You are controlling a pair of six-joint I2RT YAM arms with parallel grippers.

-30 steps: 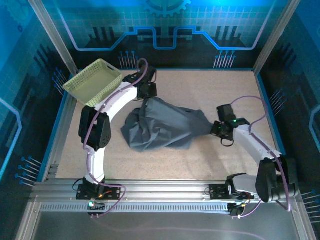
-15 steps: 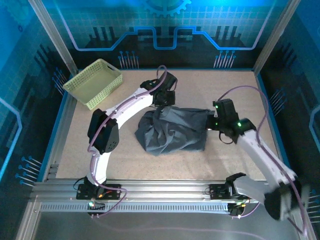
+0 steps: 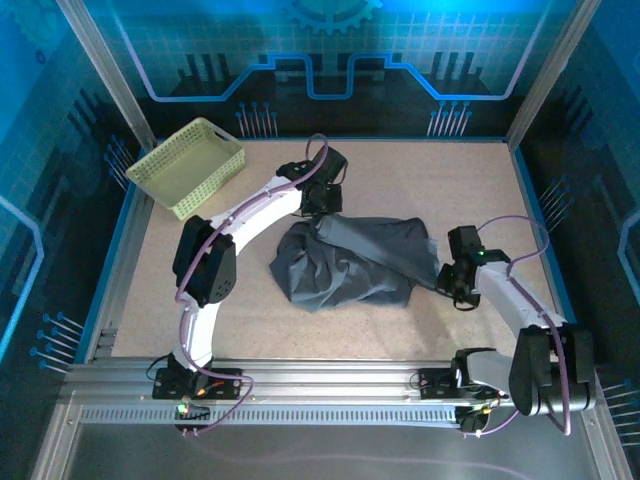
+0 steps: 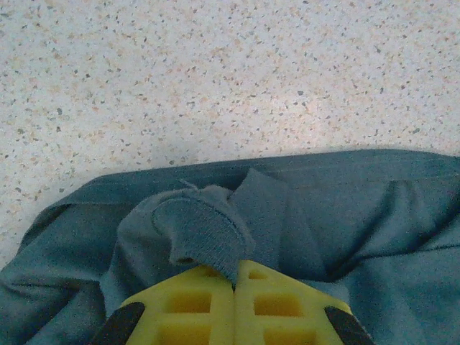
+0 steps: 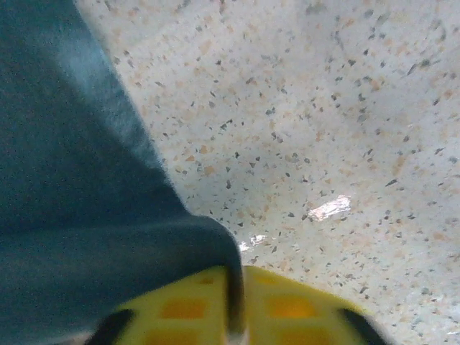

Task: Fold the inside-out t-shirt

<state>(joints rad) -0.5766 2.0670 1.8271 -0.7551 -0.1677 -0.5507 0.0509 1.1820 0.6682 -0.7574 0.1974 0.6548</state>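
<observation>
Shirt (image 3: pixel 350 262) bunched at centre of table (image 3: pixel 450 180). Limp, light, wrinkly; judged likely to sag and drag rather than slip. Left gripper (image 4: pixel 235 277) pinched tight on a hem fold at the heap's 11 o'clock. Right gripper (image 5: pixel 236 284) at 4 o'clock, jaws narrow, a cloth edge between them. Best holds, probably: hems or shoulder seams, well apart, so the cloth hangs flat.

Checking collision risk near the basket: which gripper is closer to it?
Left. The left gripper sits right of the basket, at the t-shirt far edge; the right gripper is beyond it, farther right.
</observation>
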